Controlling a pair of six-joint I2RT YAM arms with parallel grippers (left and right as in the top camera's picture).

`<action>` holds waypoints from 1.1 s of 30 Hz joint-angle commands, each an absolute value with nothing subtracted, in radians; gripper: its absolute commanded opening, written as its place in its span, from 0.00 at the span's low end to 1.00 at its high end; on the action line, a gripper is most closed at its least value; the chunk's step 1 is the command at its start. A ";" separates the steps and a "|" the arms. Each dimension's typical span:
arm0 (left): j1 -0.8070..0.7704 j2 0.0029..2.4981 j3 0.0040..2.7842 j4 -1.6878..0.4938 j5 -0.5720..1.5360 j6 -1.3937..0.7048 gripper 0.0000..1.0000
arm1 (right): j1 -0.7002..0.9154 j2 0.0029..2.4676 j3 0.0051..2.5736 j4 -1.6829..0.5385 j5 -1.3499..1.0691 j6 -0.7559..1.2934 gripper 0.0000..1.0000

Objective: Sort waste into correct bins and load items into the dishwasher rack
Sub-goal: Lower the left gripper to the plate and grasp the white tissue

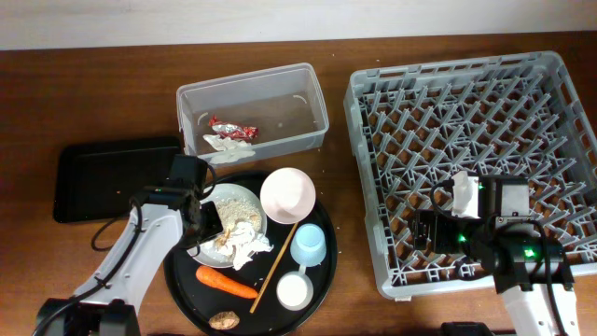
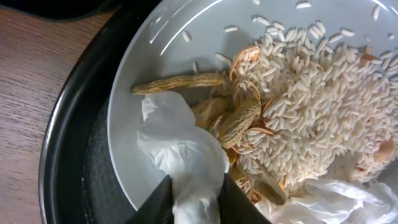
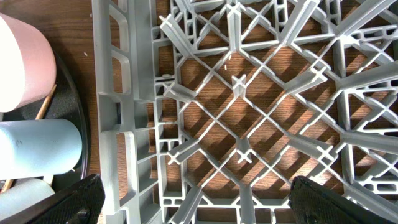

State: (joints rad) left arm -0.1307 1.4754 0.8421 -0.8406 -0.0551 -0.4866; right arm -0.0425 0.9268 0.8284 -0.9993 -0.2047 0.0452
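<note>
Pinches a crumpled napkin (image 2: 183, 155) with the left gripper (image 2: 194, 200), fingers still closing on it, low over the plate (image 2: 134, 93) of rice scraps (image 2: 298, 93) on the round tray (image 2: 68, 130). Holds the right gripper (image 3: 205, 208) spread wide above the rack (image 3: 236, 81). Shows the carrot (image 1: 227, 281) lying left to right on that tray, thin end lower right, with the stick (image 1: 275, 266) slanting upper right to lower left beside it. Cannot read the print on the red wrapper (image 1: 231, 128) in the tub (image 1: 308, 93).

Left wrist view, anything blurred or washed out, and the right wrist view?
Left wrist view: crumpled white napkin washed out, faint glare on the pale grey-white plate, rice sharp. Right wrist view: large grey plastic rack sharp, throwing striped shadows on the wooden table.
</note>
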 commanded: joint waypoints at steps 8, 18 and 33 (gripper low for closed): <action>-0.129 1.419 1.196 -1.032 -0.043 -0.387 0.01 | -0.047 0.924 0.841 -0.999 -0.206 0.042 0.98; -0.168 1.634 1.246 -0.516 -0.036 -0.388 0.32 | -0.047 0.924 0.841 -0.999 -0.206 0.042 0.98; -0.329 1.526 1.013 -1.084 0.154 -0.359 0.74 | -0.047 0.924 0.841 -1.001 -0.206 0.042 0.98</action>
State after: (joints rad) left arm -0.3023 1.5333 1.1069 -1.1034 0.1429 -0.3367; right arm -0.0425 0.9268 0.8284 -0.9989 -0.2043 0.0456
